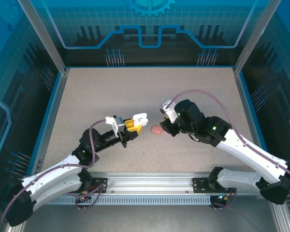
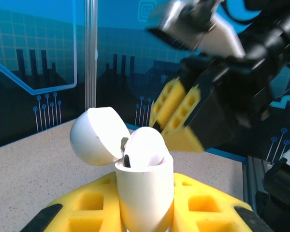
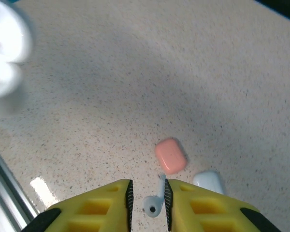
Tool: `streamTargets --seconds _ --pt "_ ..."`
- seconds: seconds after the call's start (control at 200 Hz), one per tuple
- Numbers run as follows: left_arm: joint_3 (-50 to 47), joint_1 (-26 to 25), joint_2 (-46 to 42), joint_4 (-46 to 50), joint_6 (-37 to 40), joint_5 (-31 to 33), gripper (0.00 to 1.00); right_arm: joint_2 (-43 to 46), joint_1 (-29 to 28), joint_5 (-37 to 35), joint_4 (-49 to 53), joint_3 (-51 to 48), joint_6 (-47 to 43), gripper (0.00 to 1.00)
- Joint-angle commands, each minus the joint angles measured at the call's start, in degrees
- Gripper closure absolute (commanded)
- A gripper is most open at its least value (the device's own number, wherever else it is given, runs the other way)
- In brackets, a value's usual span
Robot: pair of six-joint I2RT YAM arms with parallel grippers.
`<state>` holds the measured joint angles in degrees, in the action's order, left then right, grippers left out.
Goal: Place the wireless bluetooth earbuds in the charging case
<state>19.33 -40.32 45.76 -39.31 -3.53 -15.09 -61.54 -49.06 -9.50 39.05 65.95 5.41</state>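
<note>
Yellow fingers of the right gripper are parted around one white earbud, up over the middle of the bench. Across from it, the left gripper is pressed tight on the white charging case, its lid flipped open (ready to be filled). I think the step now is bringing the bud to the case. Next it must line up with a hole, go straight down, then be let go. Holes inside are hard to see. A salmon case lies below, a second white case half hidden beside it.

left fingers clamped, arm bent inward | right fingers nearly closed, wrist pitched down
</note>
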Motion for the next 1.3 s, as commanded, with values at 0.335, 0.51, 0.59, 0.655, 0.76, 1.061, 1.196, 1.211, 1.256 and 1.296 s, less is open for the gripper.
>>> streamTargets --seconds 0.335,0.51,0.59,0.655,0.76,1.061,1.196,1.211,1.256,1.296 --pt "-0.85 -0.33 -0.08 -0.23 -0.01 0.78 1.0 -0.16 5.21 5.08 4.04 3.41 -3.01 0.71" --pt "-1.31 -0.3 -2.3 1.36 0.45 1.77 1.0 -0.34 11.4 5.19 6.54 -1.72 6.31 0.64" --pt "-1.46 -0.33 -3.01 1.54 0.63 2.19 1.0 -2.12 15.5 6.18 9.69 -4.28 10.37 0.64" --pt "-1.47 -0.38 -3.6 1.95 0.85 2.31 1.0 -4.26 17.81 6.91 11.32 -7.04 12.21 0.63" --pt "-1.56 -0.36 -4.39 2.46 0.98 2.44 1.0 -7.43 20.32 9.62 8.73 -12.98 15.09 0.62" --pt "-1.83 -0.39 -5.24 3.1 1.2 2.59 1.0 -17.8 22.08 13.36 -0.26 -20.77 19.83 0.6" --pt "-2.01 -0.38 -5.26 3.1 1.1 2.53 1.0 -20.73 22.0 14.57 -2.91 -21.56 20.52 0.6" --pt "-1.97 -0.36 -5.24 3.1 1.11 2.6 1.0 -21.01 21.99 14.4 -2.99 -21.57 20.52 0.6" --pt "-2.04 -0.4 -5.33 3.1 1.07 2.6 1.0 -21.66 21.99 13.18 -2.81 -21.38 20.53 0.6" --pt "-2.04 -0.3 -5.33 3.1 1.07 2.61 1.0 -22.14 21.82 12.12 -2.74 -21.19 20.5 0.59"
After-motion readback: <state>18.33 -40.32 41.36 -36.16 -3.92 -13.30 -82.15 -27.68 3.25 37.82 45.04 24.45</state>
